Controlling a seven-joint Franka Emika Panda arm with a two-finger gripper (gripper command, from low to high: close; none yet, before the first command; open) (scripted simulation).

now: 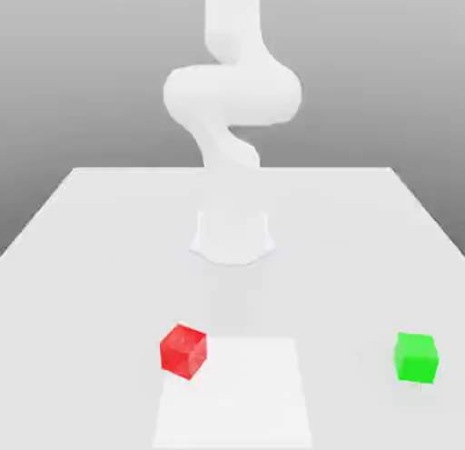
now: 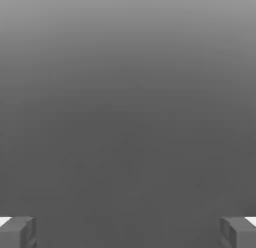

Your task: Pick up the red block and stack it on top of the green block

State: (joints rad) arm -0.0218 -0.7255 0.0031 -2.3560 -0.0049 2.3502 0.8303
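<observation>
In the exterior view, taken as a clock face, the red block (image 1: 183, 352) is on the counter (image 1: 354, 258) near seven o'clock. It is turned on its corner, and it overlaps the ten o'clock corner of the white patch (image 1: 236, 398), which lies at six o'clock. The green block (image 1: 417, 358) sits at four o'clock, well apart from the red one, at about three o'clock from it. The arm (image 1: 232, 94) rises from its base (image 1: 232, 239) at the centre toward twelve o'clock. In the hand view, the fingers (image 2: 25, 233) are released and stand wide apart.
</observation>
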